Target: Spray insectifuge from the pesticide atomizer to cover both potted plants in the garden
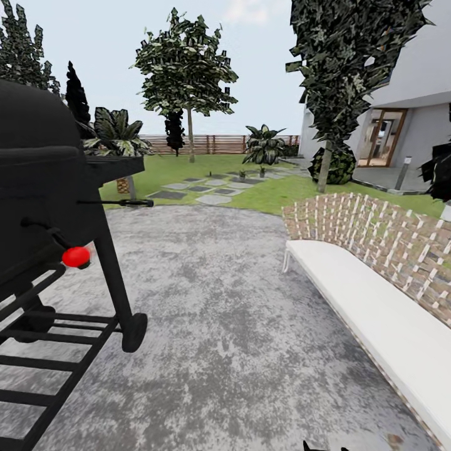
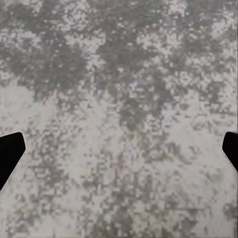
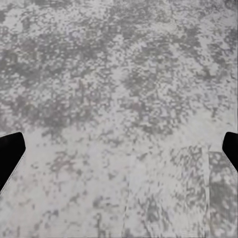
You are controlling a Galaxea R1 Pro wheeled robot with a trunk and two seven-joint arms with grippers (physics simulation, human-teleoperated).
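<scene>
Both pincers, left (image 2: pixel 119 153) and right (image 3: pixel 119 153), hang spread apart over mottled grey paving (image 1: pixel 238 326). Black grill (image 1: pixel 44 207) left, white bench (image 1: pixel 376 313) right, and the garden (image 1: pixel 188 169) lies ahead beyond the paving's far edge.

Ground: mottled grey paved patio (image 1: pixel 219 313), speckled light and dark, spreading across the near area.
On it, left: black wheeled barbecue grill (image 1: pixel 44 188) with a slatted lower rack and a red knob (image 1: pixel 76 256); its wheel (image 1: pixel 134 332) touches the paving.
On it, right: long white bench (image 1: pixel 369 307) with a woven lattice back.
Beyond the paving: green lawn (image 1: pixel 275 194), carrying irregular grey stepping stones (image 1: pixel 213 199) that lead toward a brown slatted fence (image 1: pixel 213 144).
</scene>
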